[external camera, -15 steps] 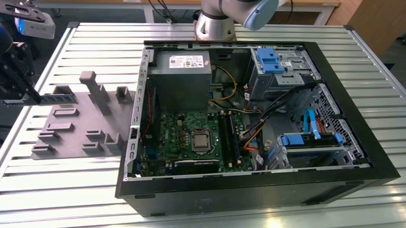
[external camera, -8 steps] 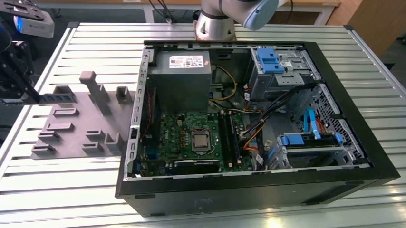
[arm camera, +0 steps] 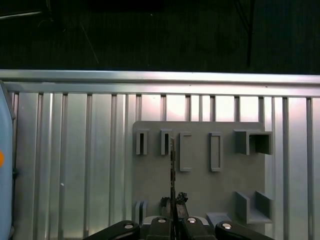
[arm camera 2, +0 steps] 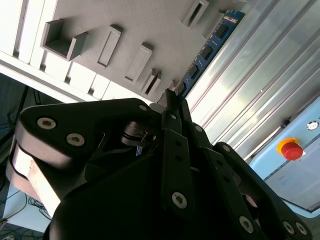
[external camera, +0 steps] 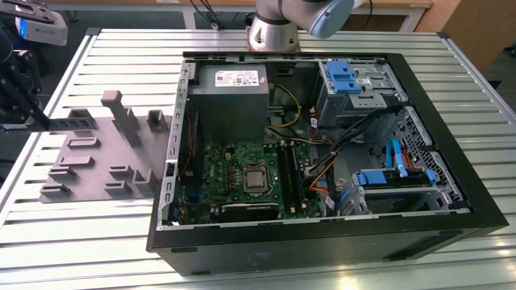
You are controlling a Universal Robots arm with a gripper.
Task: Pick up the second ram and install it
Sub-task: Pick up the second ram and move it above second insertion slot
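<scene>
Closest to the lens, the black jaws were clenched on the middle of the second ram point(arm camera 2: 212, 44). Its long axis ran straight out from the fingertips, above the grey tray point(arm camera: 200, 195) with its upright blocks. Around the tray lay the slatted surface point(external camera: 105, 241), and the open computer case point(external camera: 322, 248) with its motherboard point(external camera: 222, 166) stood close by toward the exterior view's right.

An open black computer case point(external camera: 322, 244) lies on the slatted metal desk point(external camera: 89, 241), its green motherboard point(external camera: 222, 172) facing up, with a grey power supply point(external camera: 228, 99) next to it. Just beside the case, on the exterior view's left, rests a grey tray point(external camera: 93, 160) with upright blocks. The second wrist view shows a red button point(arm camera 2: 291, 150) on a pale box.
</scene>
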